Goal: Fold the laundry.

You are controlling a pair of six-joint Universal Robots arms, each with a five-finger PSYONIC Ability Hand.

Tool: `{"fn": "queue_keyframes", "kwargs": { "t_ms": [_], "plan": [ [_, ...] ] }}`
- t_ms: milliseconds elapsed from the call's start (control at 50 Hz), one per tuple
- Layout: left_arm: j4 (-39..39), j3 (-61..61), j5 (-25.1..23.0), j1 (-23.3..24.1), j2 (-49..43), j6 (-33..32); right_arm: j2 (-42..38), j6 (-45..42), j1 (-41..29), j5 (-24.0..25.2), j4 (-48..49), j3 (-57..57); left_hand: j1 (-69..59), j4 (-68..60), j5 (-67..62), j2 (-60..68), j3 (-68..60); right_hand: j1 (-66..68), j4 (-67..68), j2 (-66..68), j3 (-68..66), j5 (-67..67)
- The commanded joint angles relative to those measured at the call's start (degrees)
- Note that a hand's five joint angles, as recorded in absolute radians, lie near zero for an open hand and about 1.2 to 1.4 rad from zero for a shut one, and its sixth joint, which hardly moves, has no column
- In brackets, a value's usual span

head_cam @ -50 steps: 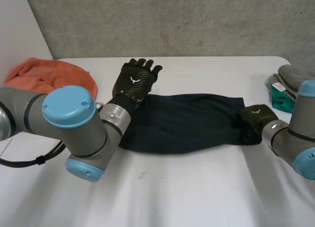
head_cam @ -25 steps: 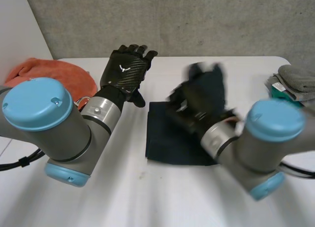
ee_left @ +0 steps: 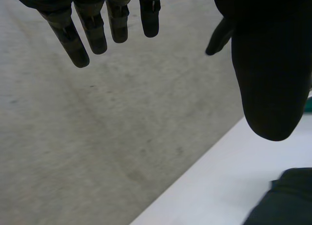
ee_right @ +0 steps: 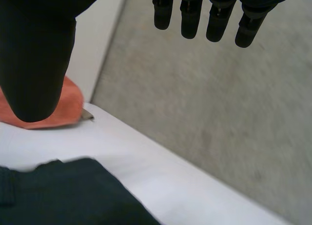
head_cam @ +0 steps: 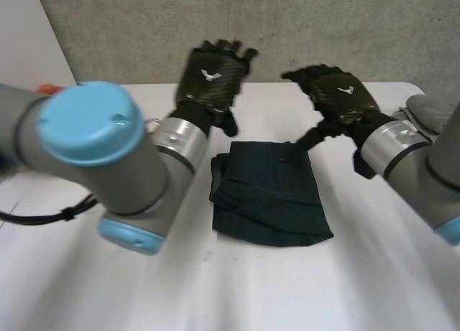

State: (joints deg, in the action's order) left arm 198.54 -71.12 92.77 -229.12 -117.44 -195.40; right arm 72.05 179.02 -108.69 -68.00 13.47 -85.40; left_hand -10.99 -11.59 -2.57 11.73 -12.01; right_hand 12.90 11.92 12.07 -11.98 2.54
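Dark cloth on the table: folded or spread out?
Folded. The dark cloth lies as a rectangle with layered edges along one side; left hand and right hand hover open near its far edge.

Orange cloth, all but a sliver hidden behind the left arm; grey folded pile, cut by the edge, partly behind the right arm; dark cloth, cut off in the left wrist view.

Bright scene, soft even light

Matt dark cloth garment, smooth white table, rough grey wall
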Motion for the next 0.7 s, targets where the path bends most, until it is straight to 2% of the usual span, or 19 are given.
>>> {"fn": "queue_keyframes", "kwargs": {
  "t_ms": [20, 40, 100, 260, 360, 440, 520, 600, 700],
  "plan": [
    [-1.48, 9.59, -0.57, 4.82, -10.86, -0.15, -7.27, -4.64, 2.78, -6.87, -13.9, 8.75, 0.99, 1.59, 2.57, -1.73, 2.01, -2.9, -1.92, -2.07, 1.98, -2.54],
    [-1.75, 10.9, -0.57, 5.17, -12.53, -0.15, -8.67, -4.9, 2.87, -8.89, -16.35, 10.5, 0.94, 1.54, 2.52, -1.68, 1.97, -2.9, -1.92, -2.07, 1.98, -2.54],
    [-5.08, 15.74, -0.04, 5.87, -18.16, -0.42, -10.7, -4.99, 2.61, -9.61, -19.44, 12.8, 0.44, 1.04, 2.02, -1.18, 1.46, -2.9, -1.92, -2.07, 1.98, -2.54],
    [-16.68, 19.79, 3.83, 3.68, -23.8, -1.03, -16.49, -4.99, 2.08, -1.71, -23.4, 16.05, -0.57, 0.03, 1.01, -0.17, 0.46, -2.9, -1.92, -2.07, 1.98, -2.54],
    [-23.09, 19.44, 4.53, 0.61, -24.59, -3.22, -21.16, -5.34, 1.99, -1.26, -24.19, 17.99, -2.24, -1.64, -0.66, 1.5, -1.22, -2.9, -1.92, -2.07, 1.98, -2.54],
    [-26.26, 19.53, 5.05, 0.25, -25.03, -4.89, -24.93, -8.06, 1.73, -2.84, -26.39, 19.31, -3.26, -2.66, -1.68, 2.52, -2.23, -2.9, -1.92, -2.07, 1.98, -2.54],
    [-29.26, 19.27, 6.37, 0.07, -24.94, -6.22, -28.1, -14.02, 0.68, -7.48, -27.44, 21.06, -6.29, -5.69, -4.71, 5.55, -5.27, -2.9, -1.92, -2.07, 1.98, -2.54],
    [-29.52, 18.3, 6.46, 0.34, -24.5, -6.04, -27.58, -19.21, -1.43, -12.23, -27.44, 21.86, -6.13, -5.53, -4.54, 5.38, -5.1, -2.9, -1.92, -2.07, 1.98, -2.54],
    [-29.26, 17.07, 5.94, 0.95, -19.59, -5.51, -24.77, -21.52, -2.14, -14.27, -26.3, 21.07, -2.26, -1.66, -0.68, 1.52, -1.24, -2.9, -1.92, -2.07, 1.98, -2.54]
  ]
}}
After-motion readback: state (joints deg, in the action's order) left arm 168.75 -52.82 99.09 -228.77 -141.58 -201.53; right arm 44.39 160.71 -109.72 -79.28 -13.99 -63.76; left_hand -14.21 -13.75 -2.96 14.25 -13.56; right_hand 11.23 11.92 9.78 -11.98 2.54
